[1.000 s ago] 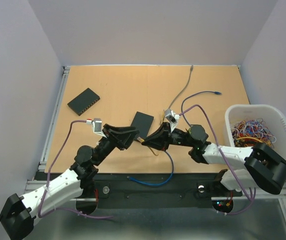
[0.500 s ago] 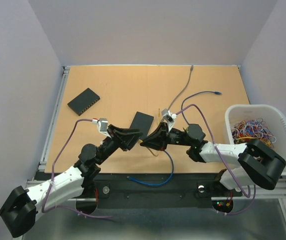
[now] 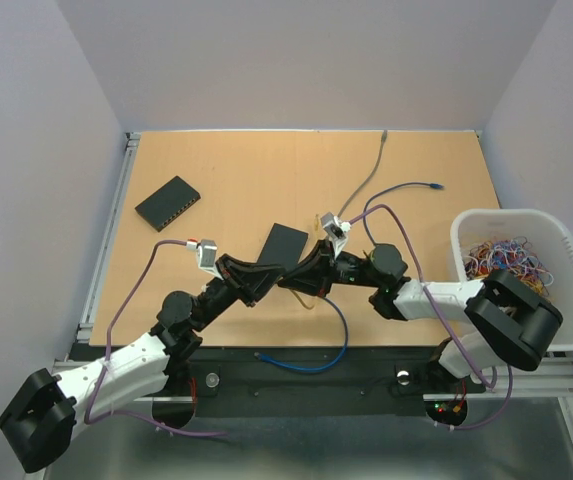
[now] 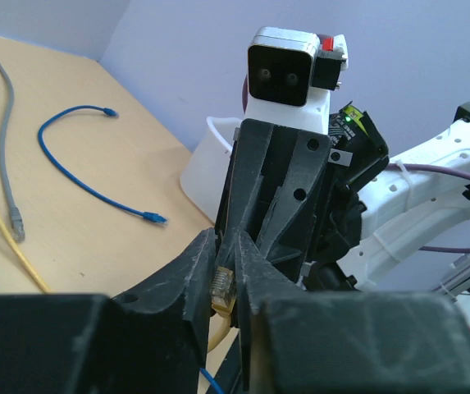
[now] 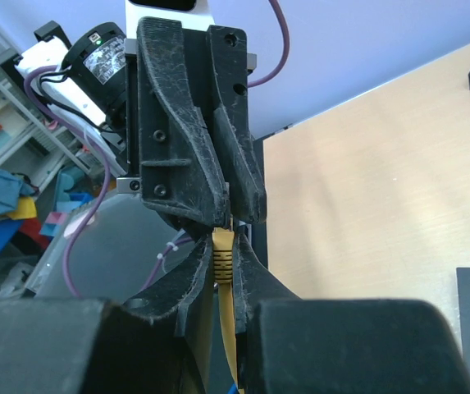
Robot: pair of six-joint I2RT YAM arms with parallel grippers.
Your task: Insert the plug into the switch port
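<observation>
Left gripper (image 4: 224, 250) has snapped shut since a second ago and now pinches the plug (image 4: 221, 289) just near-side of the middle switch (image 3: 288, 240). Right gripper (image 5: 222, 246) clamps the same plug. I'd say it's light, hard plastic with a fragile clip and a floppy cable (image 5: 228, 328), so grab the plug body.

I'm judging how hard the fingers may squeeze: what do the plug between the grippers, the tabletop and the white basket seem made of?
Plug: translucent, glossy tip, probably hard plastic; its yellow ribbed boot looks like softer plastic. Tabletop: matt tan board with faint grain, wood or laminate. White basket: smooth, thin-walled, apparently moulded plastic.
</observation>
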